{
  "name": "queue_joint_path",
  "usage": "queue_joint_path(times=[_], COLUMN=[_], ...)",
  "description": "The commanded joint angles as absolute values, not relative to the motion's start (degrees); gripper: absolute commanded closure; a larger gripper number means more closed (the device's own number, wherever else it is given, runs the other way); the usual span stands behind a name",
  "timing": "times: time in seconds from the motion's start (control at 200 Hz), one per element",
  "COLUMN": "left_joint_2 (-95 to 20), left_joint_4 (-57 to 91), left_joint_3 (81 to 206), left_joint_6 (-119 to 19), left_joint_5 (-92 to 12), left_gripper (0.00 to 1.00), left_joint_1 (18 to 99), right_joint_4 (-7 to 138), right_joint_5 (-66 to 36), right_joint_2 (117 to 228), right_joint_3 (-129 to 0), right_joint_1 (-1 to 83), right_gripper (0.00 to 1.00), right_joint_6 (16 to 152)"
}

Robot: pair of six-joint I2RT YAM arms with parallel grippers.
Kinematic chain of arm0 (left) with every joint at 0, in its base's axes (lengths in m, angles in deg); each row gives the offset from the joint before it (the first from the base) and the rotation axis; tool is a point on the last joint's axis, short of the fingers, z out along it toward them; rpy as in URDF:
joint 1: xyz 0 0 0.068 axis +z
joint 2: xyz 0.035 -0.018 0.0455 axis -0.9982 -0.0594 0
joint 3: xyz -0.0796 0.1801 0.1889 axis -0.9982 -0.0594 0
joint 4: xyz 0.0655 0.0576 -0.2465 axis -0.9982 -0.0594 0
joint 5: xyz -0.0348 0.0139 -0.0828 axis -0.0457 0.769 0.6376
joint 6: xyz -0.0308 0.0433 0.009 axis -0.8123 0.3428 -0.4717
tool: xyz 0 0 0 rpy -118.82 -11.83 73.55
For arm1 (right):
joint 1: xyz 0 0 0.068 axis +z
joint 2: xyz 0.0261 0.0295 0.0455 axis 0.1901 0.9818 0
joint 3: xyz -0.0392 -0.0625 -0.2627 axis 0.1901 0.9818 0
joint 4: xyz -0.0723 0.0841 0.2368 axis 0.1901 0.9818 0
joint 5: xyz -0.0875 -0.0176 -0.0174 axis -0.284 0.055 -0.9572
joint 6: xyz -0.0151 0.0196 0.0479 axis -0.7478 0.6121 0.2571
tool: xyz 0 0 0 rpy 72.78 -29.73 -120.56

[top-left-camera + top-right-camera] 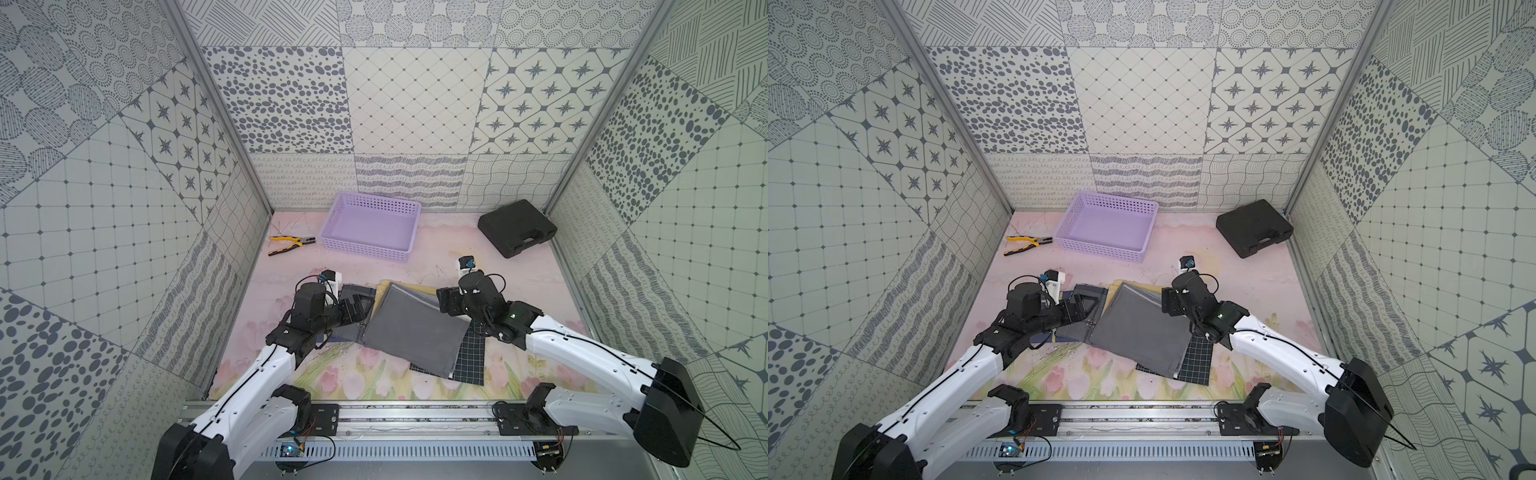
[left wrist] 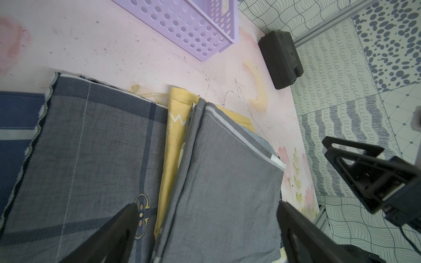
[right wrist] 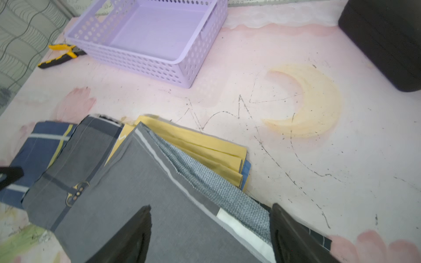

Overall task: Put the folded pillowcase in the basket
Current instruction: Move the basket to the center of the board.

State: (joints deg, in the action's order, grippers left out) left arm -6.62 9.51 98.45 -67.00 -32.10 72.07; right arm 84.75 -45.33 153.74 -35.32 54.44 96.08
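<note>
Two grippers hang over several folded cloths heaped on the near half of the table (image 1: 415, 270). Left gripper (image 2: 207, 205): fingers wide apart, straddling one end of the top cloth, clamped on nothing. Right gripper (image 3: 211, 206): fingers likewise spread over the opposite edge of the same cloth, nothing pinched between them as far as its wrist view shows. That top cloth is the folded pillowcase (image 1: 411, 328), plain grey with a pale stripe along one hem. It lies flat and skewed across the others: a plaid grey-blue cloth (image 2: 91, 148), a yellow cloth (image 3: 205, 141) and a black grid cloth (image 1: 469, 357). Beyond the cloths, a bare strip of table. Farther back stands the basket (image 1: 365, 249), lilac, upright, nothing in it, well apart from the pillowcase. Pliers (image 1: 291, 244) lie just beside its left side; a black case (image 1: 515, 228) sits off toward the far right corner. Judgement: none of the delivery is done. Pillowcase not gripped, not lifted; basket unfilled. Left to do: close on the grey cloth alone without dragging the layers beneath, lift it with the fold kept, carry it across the bare strip, lay it inside the basket.
</note>
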Motion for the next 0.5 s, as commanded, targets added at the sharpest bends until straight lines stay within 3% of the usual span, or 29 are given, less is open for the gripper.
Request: queue_joint_path(times=[0.0, 0.495], left_joint_2=[-5.1, -4.7], left_joint_4=[10.7, 10.2], left_joint_3=[98.6, 98.3], left_joint_6=[-64.7, -65.0], left_joint_5=[-32.8, -33.4], left_gripper=[0.01, 0.00], left_joint_1=[72.0, 71.9], right_joint_4=[79.7, 77.7], right_joint_5=[-44.8, -45.9], right_joint_2=[159.4, 191.5], right_joint_3=[-41.1, -67.4], right_joint_1=[53.0, 50.1], right_gripper=[0.17, 0.22], right_joint_6=[99.5, 100.6])
